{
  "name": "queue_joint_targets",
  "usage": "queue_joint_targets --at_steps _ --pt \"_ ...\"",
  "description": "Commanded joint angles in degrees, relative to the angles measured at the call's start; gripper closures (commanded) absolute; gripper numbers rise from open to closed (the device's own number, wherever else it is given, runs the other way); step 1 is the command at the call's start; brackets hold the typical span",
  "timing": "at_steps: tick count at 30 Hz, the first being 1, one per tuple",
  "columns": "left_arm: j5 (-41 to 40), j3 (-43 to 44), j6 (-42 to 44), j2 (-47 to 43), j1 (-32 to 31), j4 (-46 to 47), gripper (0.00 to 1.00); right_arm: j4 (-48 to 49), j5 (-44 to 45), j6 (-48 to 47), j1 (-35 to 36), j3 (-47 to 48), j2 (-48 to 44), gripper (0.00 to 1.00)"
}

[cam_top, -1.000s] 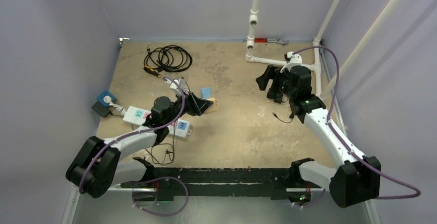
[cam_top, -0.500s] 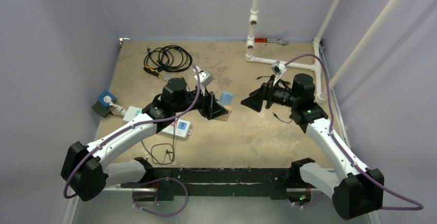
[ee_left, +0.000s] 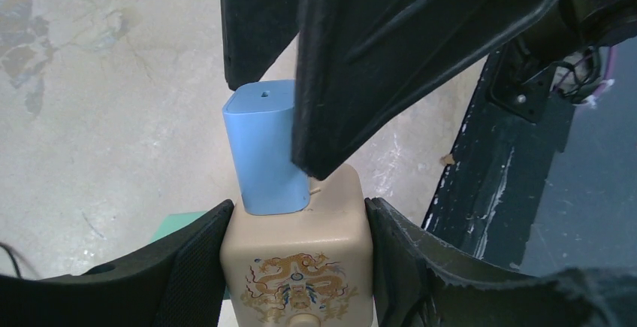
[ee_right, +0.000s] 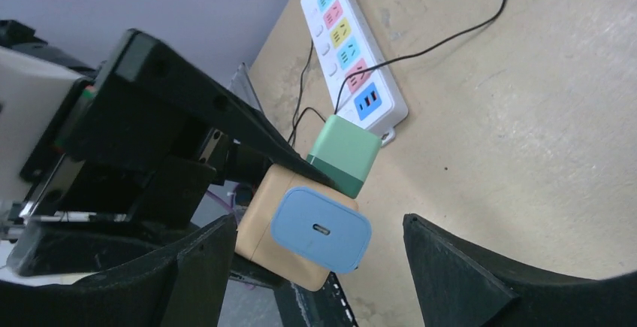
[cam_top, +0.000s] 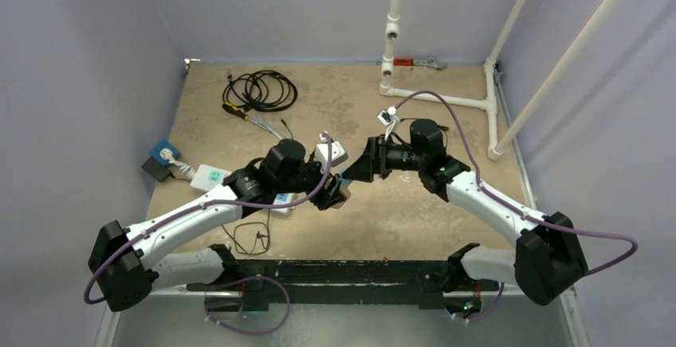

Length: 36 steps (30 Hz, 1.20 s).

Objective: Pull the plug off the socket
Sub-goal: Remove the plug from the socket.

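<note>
My left gripper (ee_left: 298,214) is shut on a beige cube socket (ee_left: 297,267) with a gold dragon print, held above the table. A blue plug (ee_left: 263,154) sticks out of the socket's front face, and a green plug (ee_right: 344,152) sits on another side. In the right wrist view the blue plug (ee_right: 321,229) shows end-on with the socket (ee_right: 259,225) behind it. My right gripper (ee_right: 317,225) is open, one finger on each side of the blue plug and clear of it. In the top view the two grippers meet at mid-table, left (cam_top: 338,192) and right (cam_top: 359,170).
A white power strip (cam_top: 211,178) with coloured outlets lies at the left, a thin black wire trailing from it. A blue adapter (cam_top: 165,154) sits at the left edge, a coiled black cable (cam_top: 259,89) and a screwdriver (cam_top: 239,112) at the back left, white PVC piping (cam_top: 434,96) at the back right.
The left arm has carried the socket and its plugs rightward and nearer. The right arm has swung left from the back right, so its open fingers now flank the blue plug.
</note>
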Motion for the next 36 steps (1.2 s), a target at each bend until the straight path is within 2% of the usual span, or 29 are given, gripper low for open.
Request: queue_joint_targets --at_steps 1,11,26,31,36 --pt "-7.2 1.97 3.94 -2.04 -2.51 0.08 1.0 3.45 3.18 3.78 1.1 0.21 0.62 0.17" --pt "-12.18 2.13 4.97 -1.26 -5.64 -0.82 1.0 2.16 2.53 4.01 2.34 -1.25 2.95 0.2" --pt "-13.86 1.99 4.97 -0.28 -7.24 -1.46 1.0 11.08 0.43 10.32 4.27 -4.17 5.65 0.3" --pt "-14.73 1.92 6.58 -0.39 -7.81 -1.71 1.0 11.25 0.72 10.81 4.29 -3.68 5.78 0.33" --pt "-15.29 1.94 6.77 -0.35 -8.08 -1.8 1.0 10.78 0.61 10.62 4.34 -3.5 6.03 0.41"
